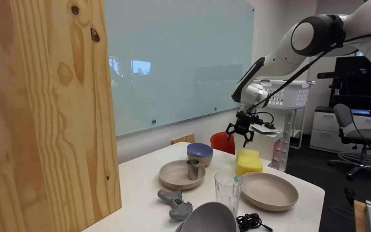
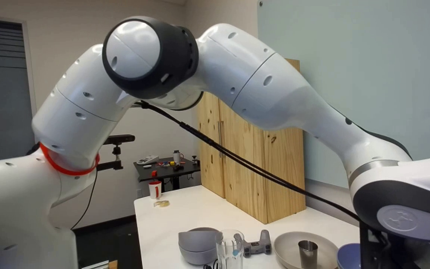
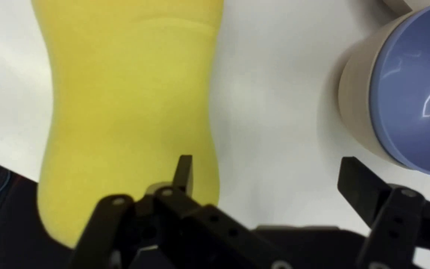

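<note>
My gripper (image 1: 236, 142) is open and empty, held above the far end of the white table in an exterior view; its fingers do not show in the other exterior picture. A yellow, waisted, sponge-like block (image 1: 249, 165) lies below it. In the wrist view, the gripper (image 3: 267, 157) has its left finger over the right edge of the yellow block (image 3: 129, 97). Its right finger is near a blue bowl (image 3: 420, 89) stacked in a beige bowl (image 3: 356, 97). These stacked bowls (image 1: 200, 149) also show in an exterior view. The gripper appears to touch nothing.
A beige plate (image 1: 169, 176) carries a metal cup (image 1: 193, 170). Another beige plate (image 1: 269, 193), a clear glass (image 1: 228, 193), a grey game controller (image 1: 176, 203), grey bowls (image 2: 198, 248) and a black cable (image 1: 250, 221) stand nearby. A wooden cabinet (image 2: 263, 168) borders the table.
</note>
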### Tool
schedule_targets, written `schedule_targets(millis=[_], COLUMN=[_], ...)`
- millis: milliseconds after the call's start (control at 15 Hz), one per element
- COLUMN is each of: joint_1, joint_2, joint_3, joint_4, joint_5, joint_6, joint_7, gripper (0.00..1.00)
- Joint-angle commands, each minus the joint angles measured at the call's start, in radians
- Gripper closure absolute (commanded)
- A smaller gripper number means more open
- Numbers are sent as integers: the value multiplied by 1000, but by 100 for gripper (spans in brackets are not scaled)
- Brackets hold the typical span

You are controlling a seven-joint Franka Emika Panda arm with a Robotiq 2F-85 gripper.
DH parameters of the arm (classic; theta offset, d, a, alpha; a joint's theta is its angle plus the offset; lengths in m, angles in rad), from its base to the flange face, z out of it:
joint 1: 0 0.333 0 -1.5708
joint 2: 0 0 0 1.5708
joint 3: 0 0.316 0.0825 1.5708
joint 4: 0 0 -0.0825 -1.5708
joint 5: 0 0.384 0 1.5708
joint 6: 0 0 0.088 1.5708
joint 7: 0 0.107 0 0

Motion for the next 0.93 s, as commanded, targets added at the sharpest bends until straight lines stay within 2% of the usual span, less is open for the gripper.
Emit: schedule_targets(millis=[0,400,600,867], joint_1=[17,23,40,33], joint_2=[38,68,66,66], joint_3=[-24,-26,-50,-70], joint_4=[97,96,79,92], joint_5=[-9,4,-17,-26], joint_6=[-115,-198,-219,-324], joint_7=[58,99,135,153], gripper=[0,0,0,0])
